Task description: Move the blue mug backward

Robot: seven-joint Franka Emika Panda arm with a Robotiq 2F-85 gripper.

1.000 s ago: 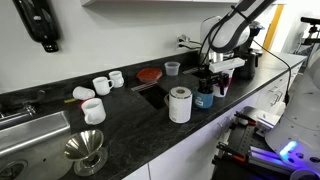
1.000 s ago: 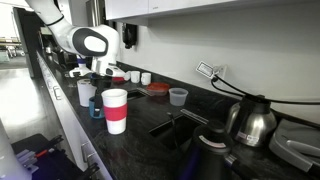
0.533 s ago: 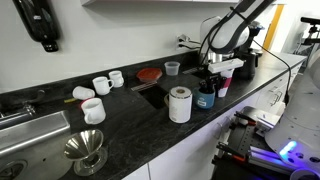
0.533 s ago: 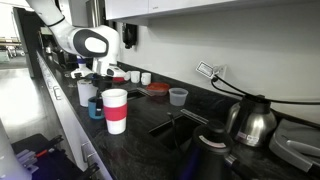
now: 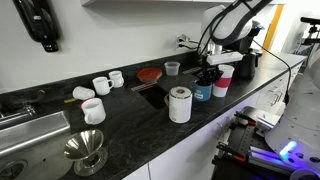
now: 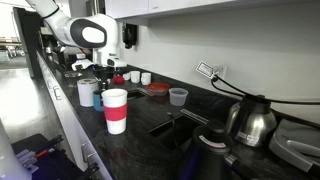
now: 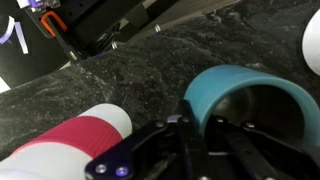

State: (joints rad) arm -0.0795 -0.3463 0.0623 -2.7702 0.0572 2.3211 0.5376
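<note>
The blue mug (image 5: pixel 203 92) (image 6: pixel 97 97) is a short teal cylinder near the front edge of the black counter, and it looks slightly raised. My gripper (image 5: pixel 207 78) (image 6: pixel 101 79) comes down from above and is shut on its rim. In the wrist view one finger (image 7: pixel 185 135) is outside the teal wall (image 7: pixel 225 85), the other is inside, and the gripper (image 7: pixel 200 135) pinches the wall. A white-and-pink cup (image 5: pixel 221 85) (image 6: pixel 115 110) (image 7: pixel 70 145) stands right beside the mug.
A white roll (image 5: pixel 180 104) (image 6: pixel 85 92) stands next to the mug. A red dish (image 5: pixel 148 74), a pale grey cup (image 5: pixel 172 68), white mugs (image 5: pixel 100 85), a white jug (image 5: pixel 92 111) and a metal funnel (image 5: pixel 85 150) are further along. A kettle (image 6: pixel 248 120) is beyond the recessed sink (image 6: pixel 180 125).
The jaws have closed on the mug's rim. The arm has risen a little and the mug has come up with it.
</note>
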